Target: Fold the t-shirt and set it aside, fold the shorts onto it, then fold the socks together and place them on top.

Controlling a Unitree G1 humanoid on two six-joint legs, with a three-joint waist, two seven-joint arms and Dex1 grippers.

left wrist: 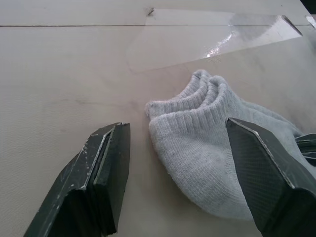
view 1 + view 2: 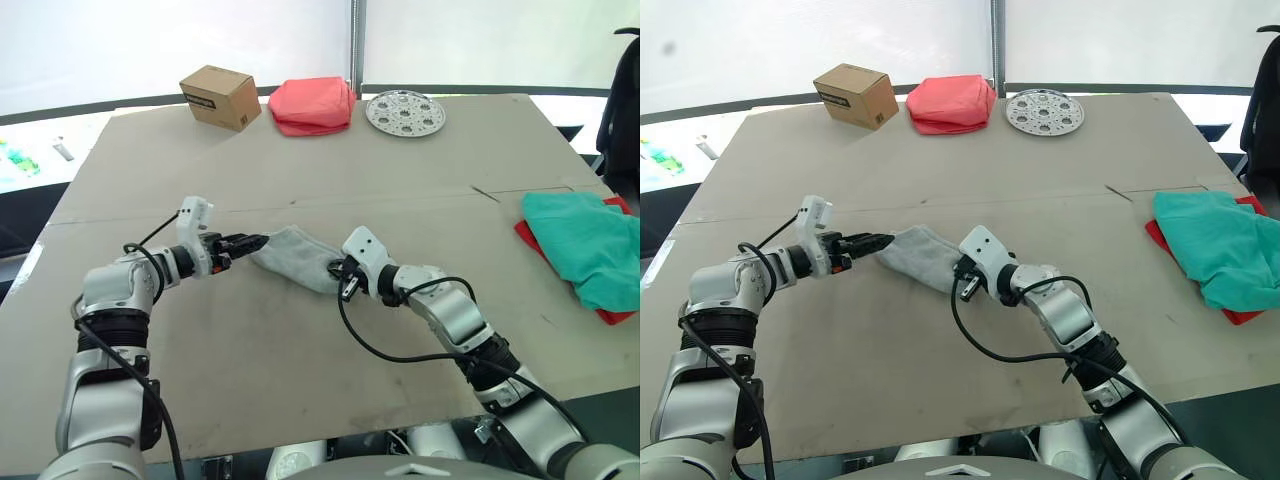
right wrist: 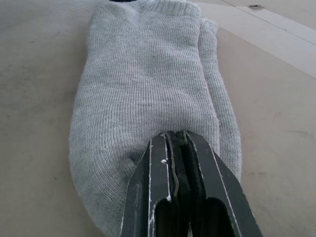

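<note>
Socks [image 2: 295, 258] between open left pincer [image 1: 177, 168] and clamped right pincer [image 3: 178, 148]

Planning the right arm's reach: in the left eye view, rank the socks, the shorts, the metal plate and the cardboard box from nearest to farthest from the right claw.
1. The socks: pinched in the right claw.
2. The shorts: right edge, atop the red t-shirt.
3. The metal plate: far edge. The cardboard box, far left, looks about as far; too close to call.
</note>
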